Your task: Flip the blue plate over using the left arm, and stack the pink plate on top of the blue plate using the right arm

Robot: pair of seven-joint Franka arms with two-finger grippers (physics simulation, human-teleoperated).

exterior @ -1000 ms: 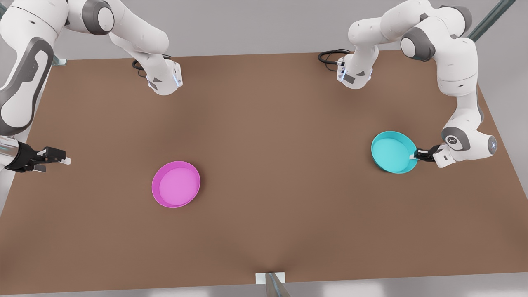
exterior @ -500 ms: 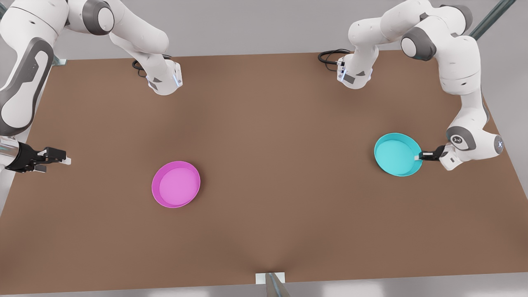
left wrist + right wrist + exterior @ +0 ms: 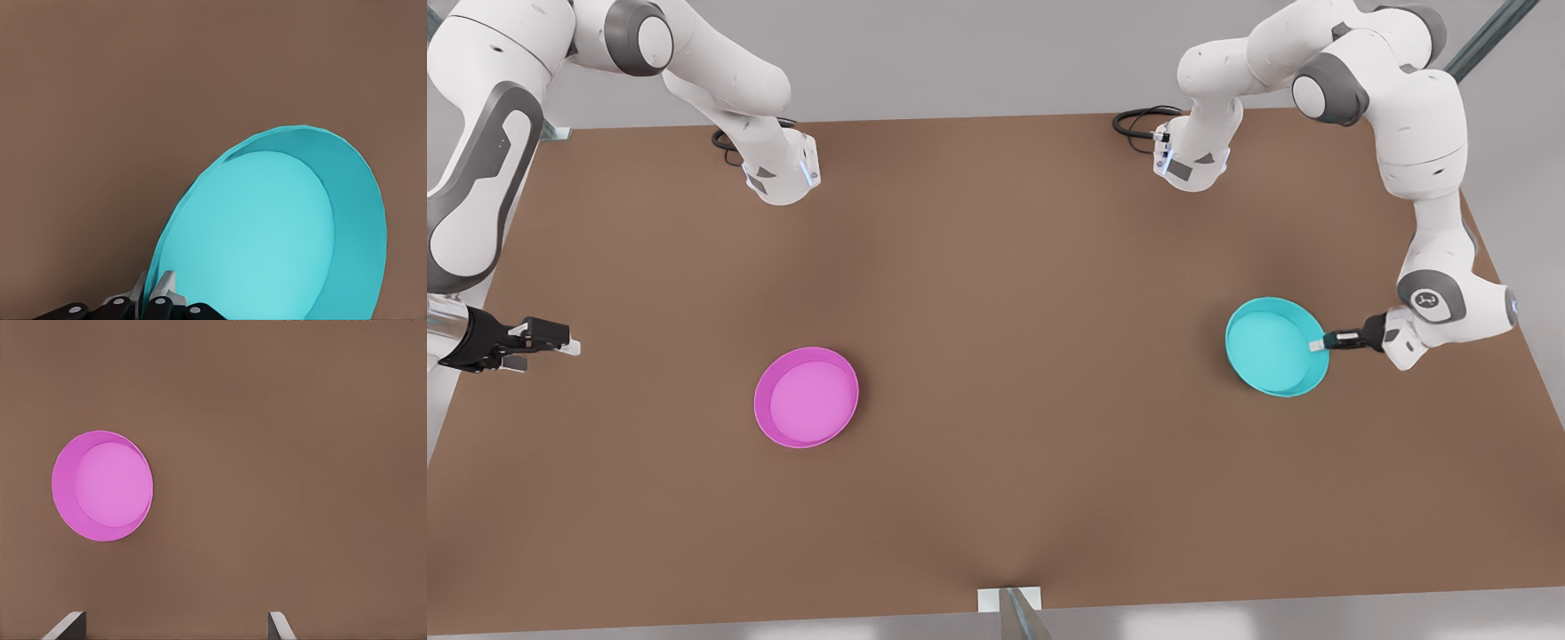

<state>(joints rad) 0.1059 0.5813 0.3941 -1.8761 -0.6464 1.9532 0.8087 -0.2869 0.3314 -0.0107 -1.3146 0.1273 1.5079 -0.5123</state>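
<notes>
On the front view's right, the blue plate (image 3: 1272,347) hangs tilted just above the brown table, its hollow side in sight. My left gripper (image 3: 1319,342) is shut on its rim on the side nearest that arm. The left wrist view shows the plate (image 3: 267,240) close up, with my left gripper (image 3: 155,288) pinching the rim's edge. The pink plate (image 3: 807,397) lies flat and hollow side up on the front view's left. My right gripper (image 3: 569,344) waits open near the table's left edge, well away from the pink plate (image 3: 103,485); my right gripper (image 3: 177,623) has nothing between its fingers.
The two arm bases (image 3: 783,173) (image 3: 1192,160) stand at the table's far edge with black cables (image 3: 1138,120) beside them. A small white bracket (image 3: 1009,600) sits at the near edge. The table (image 3: 1014,356) is bare brown between the plates.
My left gripper has carried the blue plate a little toward the table's near edge, and the wrist has turned. The right arm and the pink plate have not moved.
</notes>
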